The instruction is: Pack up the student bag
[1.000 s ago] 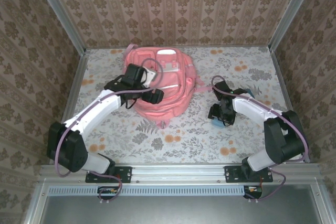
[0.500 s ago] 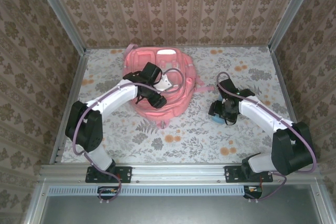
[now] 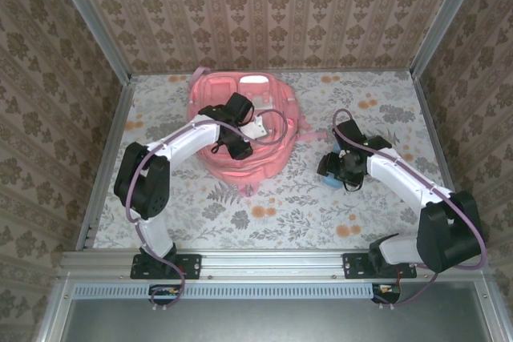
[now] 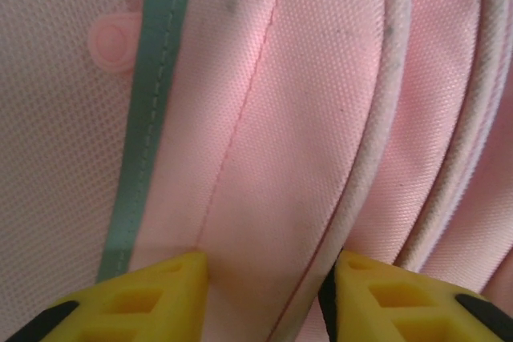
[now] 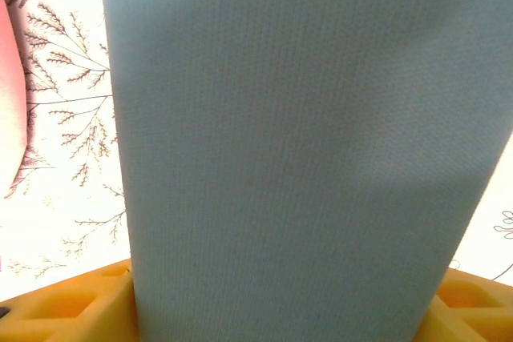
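The student bag (image 3: pixel 240 167), a large salmon-pink backpack, lies flat at the back middle of the table. My left gripper (image 3: pixel 237 146) is pressed down on its front. In the left wrist view the yellow fingertips (image 4: pixel 172 286) stand partly closed on either side of a pink fabric panel (image 4: pixel 276 158) edged with pale piping. A thin dark gap shows at the right finger. My right gripper (image 3: pixel 335 169) is to the right of the bag and shut on a small teal case (image 3: pixel 327 181). Up close, the teal case (image 5: pixel 296 142) sits between the yellow fingers (image 5: pixel 72 310).
Floral cloth covers the table (image 3: pixel 272 214), with patterned walls on three sides and metal rails (image 3: pixel 112 134) along the edges. A teal stripe (image 4: pixel 148 102) and a pink snap (image 4: pixel 112 38) run beside the panel. A pink strap (image 3: pixel 309 135) trails towards the right arm.
My left arm swung right and further over the bag, and its jaws narrowed a lot. The right gripper kept its hold on the teal case and shifted only slightly.
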Robot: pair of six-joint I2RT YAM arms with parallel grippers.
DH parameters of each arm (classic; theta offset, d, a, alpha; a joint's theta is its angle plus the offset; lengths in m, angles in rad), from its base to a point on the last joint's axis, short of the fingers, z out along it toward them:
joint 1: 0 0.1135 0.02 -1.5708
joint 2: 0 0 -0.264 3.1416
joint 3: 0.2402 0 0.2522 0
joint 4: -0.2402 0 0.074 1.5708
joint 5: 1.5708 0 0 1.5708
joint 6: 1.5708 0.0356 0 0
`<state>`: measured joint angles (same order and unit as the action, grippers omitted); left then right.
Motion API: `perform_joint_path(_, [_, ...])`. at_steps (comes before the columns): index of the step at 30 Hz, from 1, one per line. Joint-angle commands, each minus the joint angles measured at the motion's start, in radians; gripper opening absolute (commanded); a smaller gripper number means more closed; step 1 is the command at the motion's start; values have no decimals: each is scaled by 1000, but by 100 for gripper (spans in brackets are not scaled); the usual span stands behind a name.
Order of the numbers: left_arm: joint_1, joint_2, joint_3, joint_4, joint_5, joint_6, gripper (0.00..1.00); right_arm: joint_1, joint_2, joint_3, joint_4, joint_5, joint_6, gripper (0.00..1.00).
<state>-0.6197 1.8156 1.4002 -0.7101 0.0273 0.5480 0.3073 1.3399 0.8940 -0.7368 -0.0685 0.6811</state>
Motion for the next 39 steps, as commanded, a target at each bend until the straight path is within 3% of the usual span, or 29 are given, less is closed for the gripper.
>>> perform_joint_path(1, [6,15,36,13,-60,48,34,-4,-24,0,-1,-19,8,67])
perform_joint_path(14, [-16,-130,30,118,-53,72,0,-4,-66,21,-30,-16,-5,67])
perform_joint_path(20, [-27,-221,53,170,-15,20,0,0,-106,45,-33,-80,-59,67])
perform_joint_path(26, [-47,-258,94,244,-17,-132,0,80,-93,125,-25,-165,-113,67])
perform_joint_path(31, [-61,-258,121,295,-30,-221,0,184,-2,236,-39,-191,-152,67])
perform_joint_path(39, [-72,-265,112,313,-16,-259,0,229,169,395,-59,-233,-211,67])
